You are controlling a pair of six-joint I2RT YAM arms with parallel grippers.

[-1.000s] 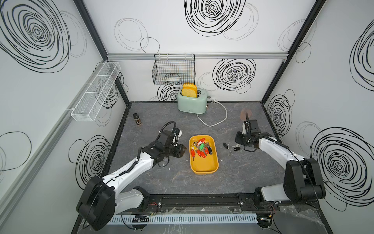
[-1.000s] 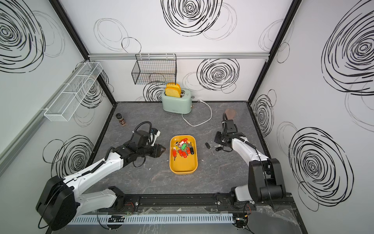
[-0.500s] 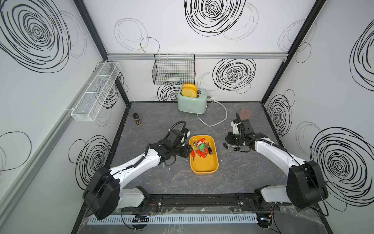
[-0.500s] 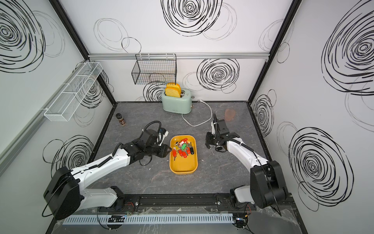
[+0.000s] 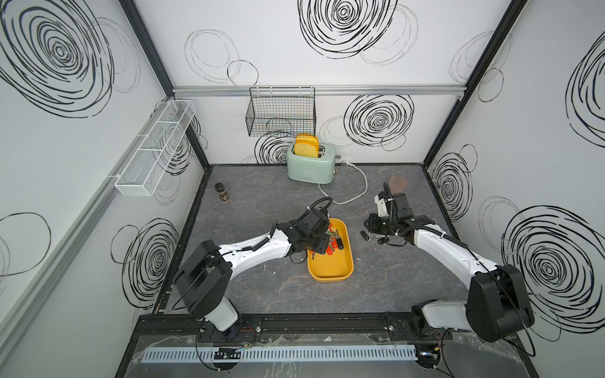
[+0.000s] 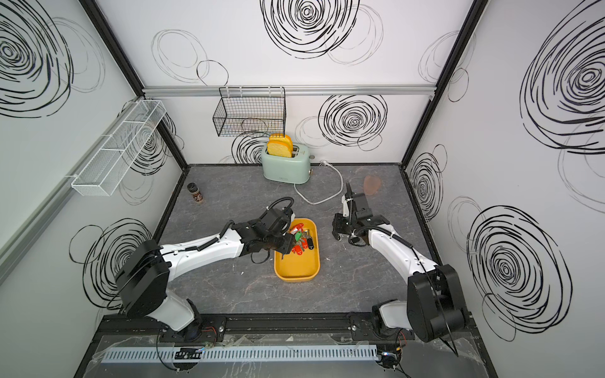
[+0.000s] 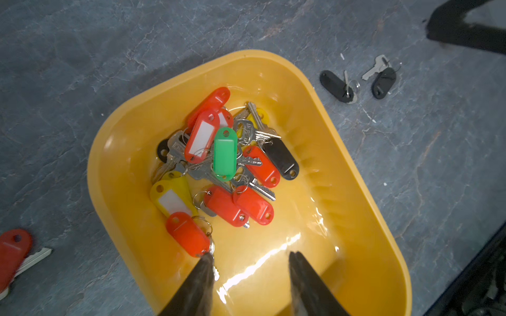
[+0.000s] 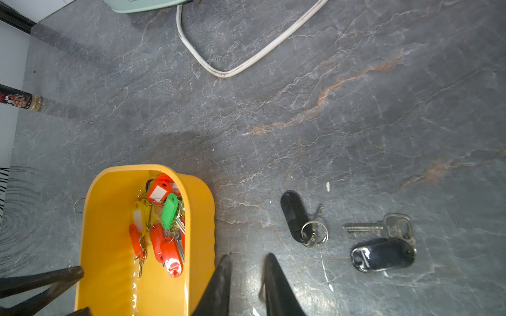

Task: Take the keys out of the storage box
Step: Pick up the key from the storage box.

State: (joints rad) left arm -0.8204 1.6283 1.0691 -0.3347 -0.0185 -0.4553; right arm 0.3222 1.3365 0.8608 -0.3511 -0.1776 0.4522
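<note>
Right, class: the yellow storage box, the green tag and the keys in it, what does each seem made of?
Storage box: probably moulded plastic, glossy; glare streaks its floor. Green tag: likely smooth plastic, uniform colour, rounded edges. Keys: metal, silvery with a dull sheen and cut teeth.

Both top views: bright, even, diffuse overhead light; the arms [image 5: 255,250] cast only faint, soft shadows on the grey tabletop [image 5: 262,196]. Wide-angle perspective splays the white walls [image 5: 278,75] outward. Left wrist view: a streak of glare crosses the glossy floor of the storage box [image 7: 273,254]; the fingers [image 7: 200,287] of the left gripper [image 7: 249,257] are out of focus, and a red-tagged key [image 7: 13,251] at the margin is soft. Right wrist view: the right gripper [image 8: 248,257] is dark and blurred, and the spice jar [image 8: 19,101] leans toward the margin.
</note>
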